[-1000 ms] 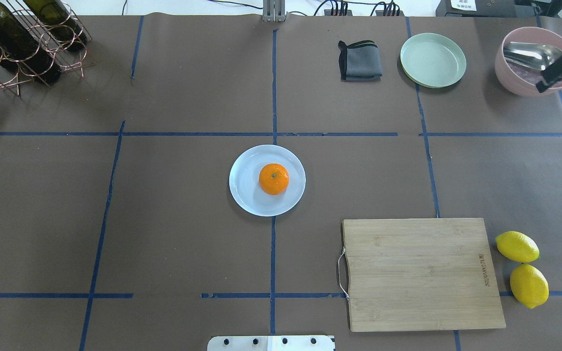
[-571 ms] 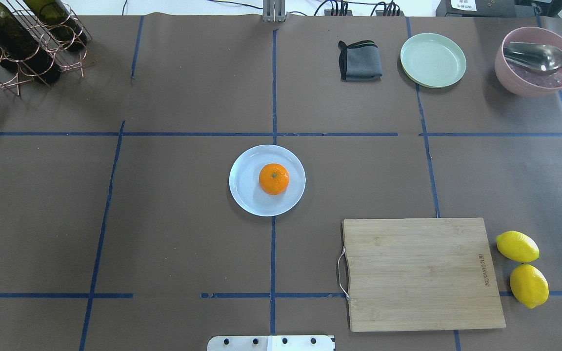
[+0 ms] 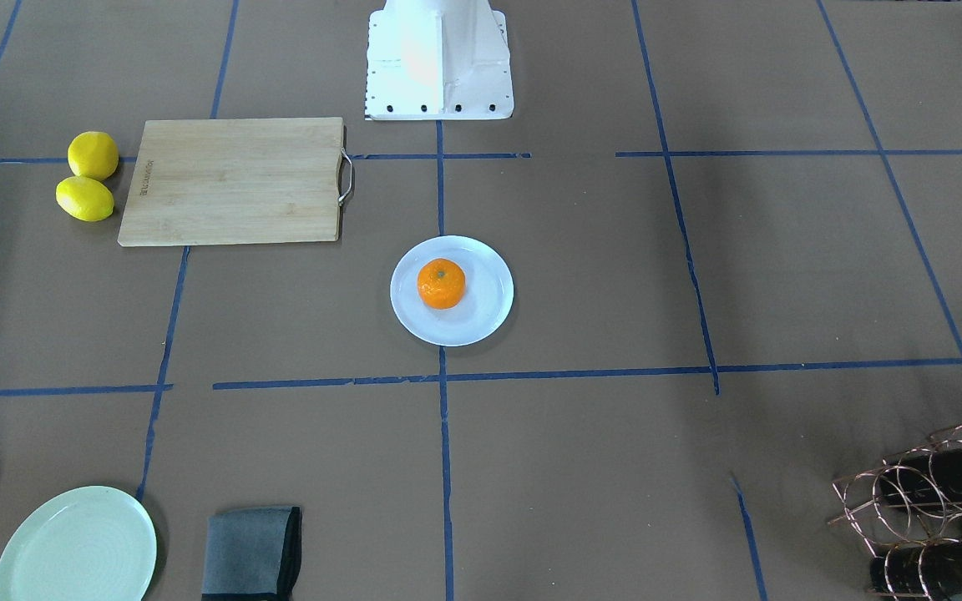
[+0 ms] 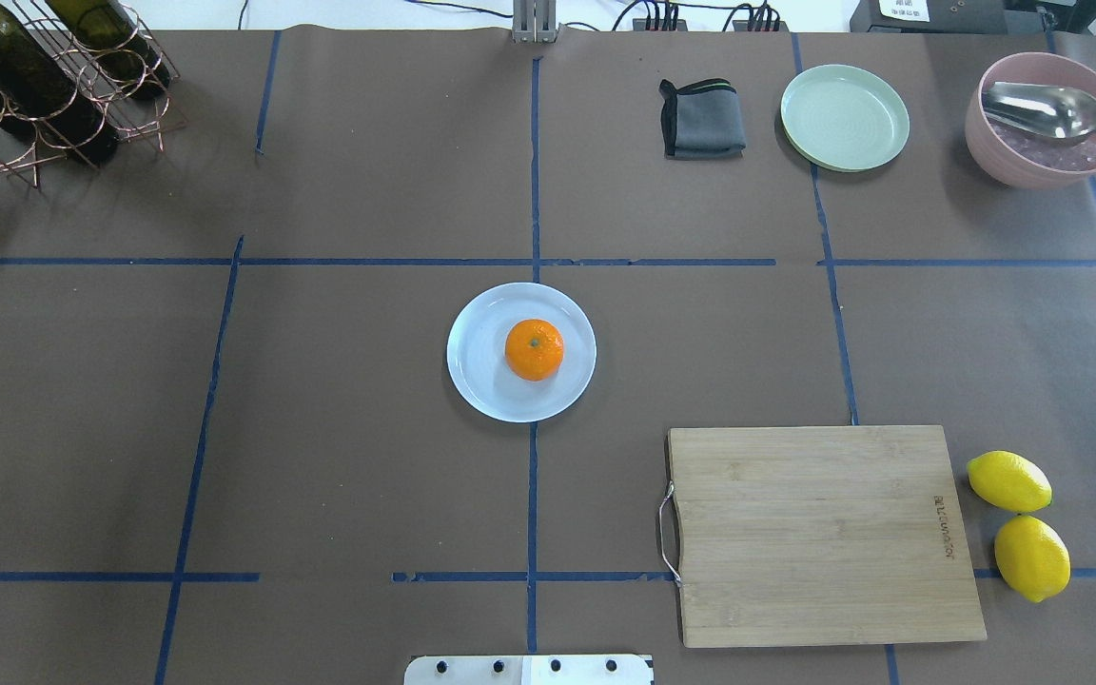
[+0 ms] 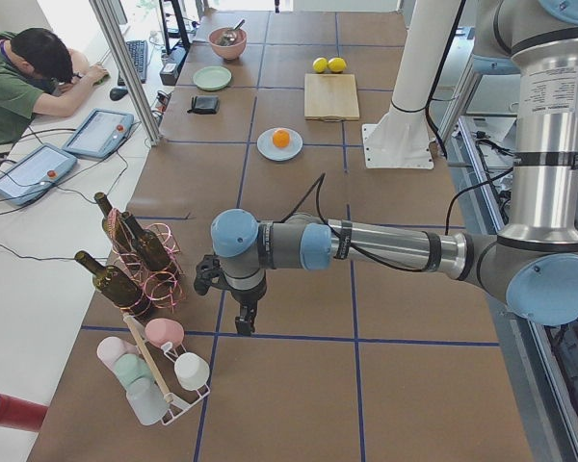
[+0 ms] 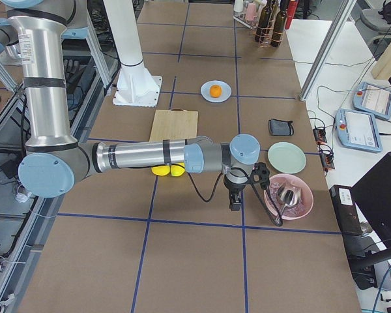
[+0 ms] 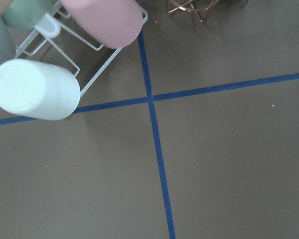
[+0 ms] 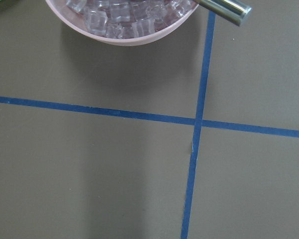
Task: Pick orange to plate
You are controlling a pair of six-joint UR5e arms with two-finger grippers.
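Note:
The orange (image 4: 534,349) lies on the white plate (image 4: 477,366) at the table's centre, a little right of the plate's middle; the front-facing view shows the same orange (image 3: 441,283) and plate (image 3: 485,305). No gripper is near it. My left gripper (image 5: 243,325) hangs far off by the bottle rack, seen only in the exterior left view. My right gripper (image 6: 234,203) hangs beside the pink bowl, seen only in the exterior right view. I cannot tell whether either is open or shut. Neither wrist view shows fingers.
A wooden cutting board (image 4: 824,533) lies front right with two lemons (image 4: 1008,480) beside it. At the back right are a grey cloth (image 4: 700,119), a pale green plate (image 4: 844,116) and a pink bowl (image 4: 995,162) of ice with a spoon. A bottle rack (image 4: 44,76) stands back left.
The right gripper, at the overhead view's right edge over the pink bowl a second ago, has left that view. The orange and plate have not moved.

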